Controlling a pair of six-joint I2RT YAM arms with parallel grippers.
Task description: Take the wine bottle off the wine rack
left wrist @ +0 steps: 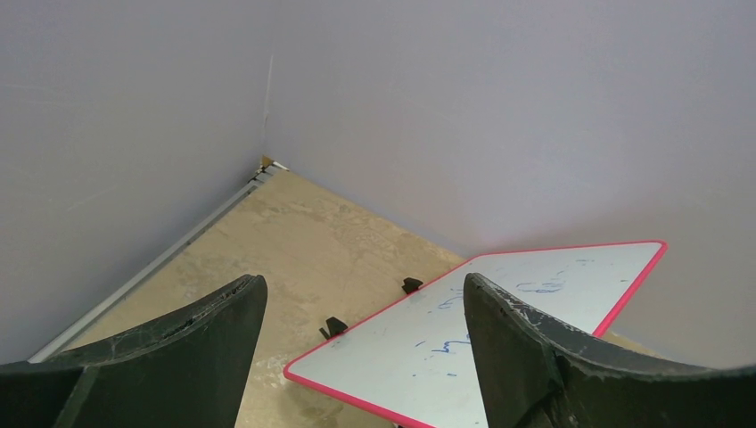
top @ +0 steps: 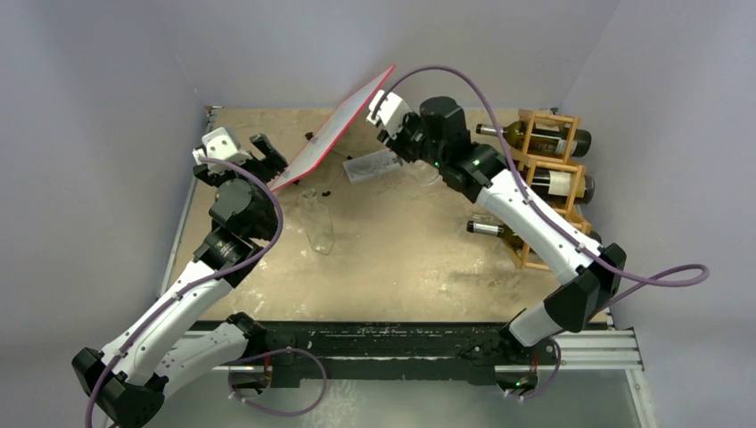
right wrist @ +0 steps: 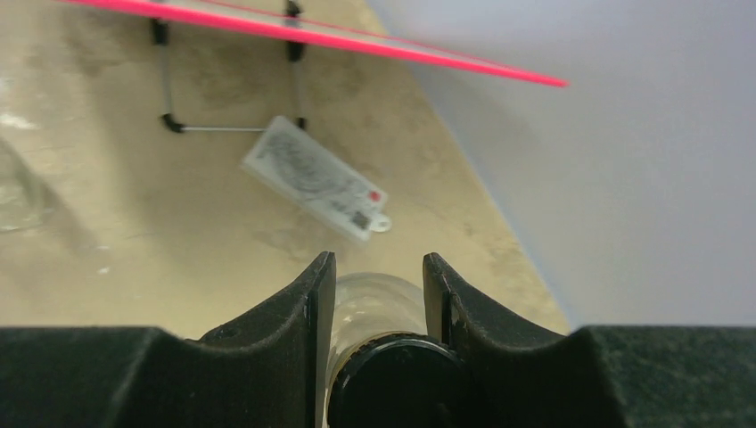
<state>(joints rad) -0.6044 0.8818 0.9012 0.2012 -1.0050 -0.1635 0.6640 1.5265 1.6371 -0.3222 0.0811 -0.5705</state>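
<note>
Right tool (right wrist: 376,267) clamped on one clear bottle (right wrist: 374,308), left tool (left wrist: 361,294) apart, three dark bottles (top: 535,135) in wine rack (top: 551,114)

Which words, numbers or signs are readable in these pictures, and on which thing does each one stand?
No text can be read.
Whiteboard: blue scribbles, not legible.
Flat card: dark print and a red mark, blurred.
Bottle labels in the wine rack: too small.
</note>
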